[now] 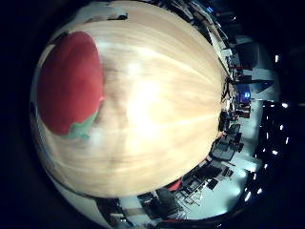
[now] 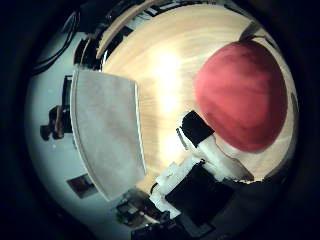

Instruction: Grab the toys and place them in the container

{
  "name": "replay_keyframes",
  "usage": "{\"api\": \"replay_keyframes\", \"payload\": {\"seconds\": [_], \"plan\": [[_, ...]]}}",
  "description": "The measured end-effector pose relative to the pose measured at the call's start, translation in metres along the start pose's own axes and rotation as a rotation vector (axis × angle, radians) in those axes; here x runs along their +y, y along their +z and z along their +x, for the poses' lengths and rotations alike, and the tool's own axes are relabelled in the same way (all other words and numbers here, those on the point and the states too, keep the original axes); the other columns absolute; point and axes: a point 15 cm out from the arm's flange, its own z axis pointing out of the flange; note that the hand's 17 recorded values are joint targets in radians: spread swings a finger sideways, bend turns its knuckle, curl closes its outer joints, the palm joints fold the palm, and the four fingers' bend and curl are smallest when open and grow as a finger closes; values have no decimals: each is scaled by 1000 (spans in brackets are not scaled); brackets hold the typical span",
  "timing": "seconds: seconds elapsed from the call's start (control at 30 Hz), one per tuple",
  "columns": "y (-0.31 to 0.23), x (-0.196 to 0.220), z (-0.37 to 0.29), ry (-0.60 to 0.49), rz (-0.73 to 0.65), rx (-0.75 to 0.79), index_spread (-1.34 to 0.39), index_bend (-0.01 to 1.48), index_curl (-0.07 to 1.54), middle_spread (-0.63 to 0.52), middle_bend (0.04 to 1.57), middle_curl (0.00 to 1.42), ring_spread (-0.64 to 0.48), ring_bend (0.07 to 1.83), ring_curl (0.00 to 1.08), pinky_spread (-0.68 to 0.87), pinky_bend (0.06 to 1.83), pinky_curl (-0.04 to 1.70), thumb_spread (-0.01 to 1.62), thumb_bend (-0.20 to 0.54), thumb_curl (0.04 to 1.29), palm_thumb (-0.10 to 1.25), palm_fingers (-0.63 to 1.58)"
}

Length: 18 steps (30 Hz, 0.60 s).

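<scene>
A red toy [image 2: 242, 95] fills much of both views close to the palm above the wooden table [image 1: 157, 119], while only the thumb-side view clearly shows the grey container [image 2: 107, 132], and both show part of the hand [image 2: 200, 170], whose grip cannot be told.

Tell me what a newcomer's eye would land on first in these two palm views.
The big red toy comes first: it lies on the wooden table, fills much of both views and so sits close to the palm, with a bit of green at one edge. Next comes the pale grey container at the table's edge, apart from the toy. Between them the hand reaches in, one of its fingers near the toy; contact cannot be told.
</scene>
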Motion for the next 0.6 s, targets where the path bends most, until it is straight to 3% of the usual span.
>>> {"api": "replay_keyframes", "payload": {"seconds": [0.4, 0.47, 0.6], "plan": [[23, -11, 6, 28, -41, -10, -405, 134, 252, -78, 228, 362, -157, 703, 311, 70, 717, 295, 1136, -9, 320, 676, 320], [24, -14, 6, 33, -39, -10, -407, 122, 243, -93, 245, 367, -191, 758, 325, 24, 754, 299, 1143, -4, 324, 699, 370], [25, -14, 7, 48, -43, -9, -414, 90, 196, -183, 306, 391, -313, 943, 372, -227, 1017, 355, 1147, 29, 347, 824, 646]]}}
